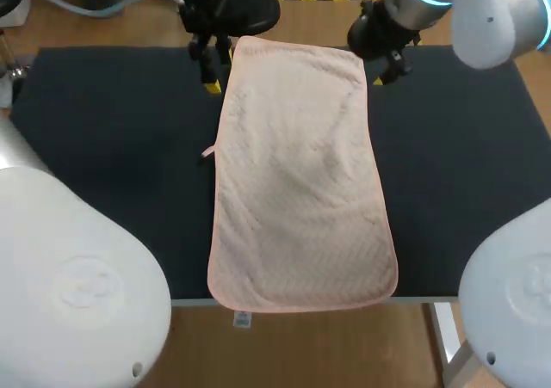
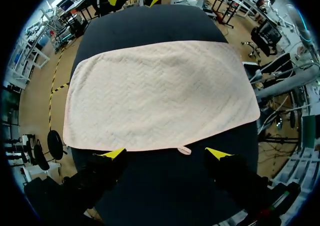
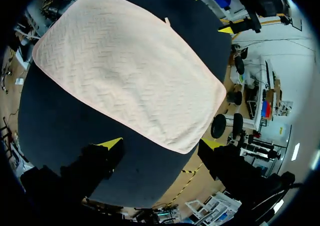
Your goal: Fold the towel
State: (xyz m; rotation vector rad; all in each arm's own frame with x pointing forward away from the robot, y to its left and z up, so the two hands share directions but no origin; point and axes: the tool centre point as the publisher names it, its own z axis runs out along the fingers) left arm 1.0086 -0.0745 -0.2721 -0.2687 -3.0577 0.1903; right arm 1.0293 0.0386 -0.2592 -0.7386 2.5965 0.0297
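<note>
A pale pink towel (image 1: 297, 177) lies flat and unfolded on the dark table mat (image 1: 112, 147). Its long side runs from the far edge to the near edge, where it hangs slightly over. My left gripper (image 1: 215, 66) hovers open beside the towel's far left corner. My right gripper (image 1: 384, 68) hovers open beside the far right corner. From the left wrist, the towel (image 2: 160, 95) spreads ahead of the open left gripper (image 2: 166, 155), its long edge and a small loop (image 2: 184, 150) between the fingers. From the right wrist, one corner of the towel (image 3: 125, 65) lies between the fingers of the open right gripper (image 3: 160, 145). Neither gripper holds anything.
A white label (image 1: 243, 319) hangs from the towel's near edge over the table front. Bare dark mat stretches on both sides of the towel. The far edge of the table is close behind both grippers.
</note>
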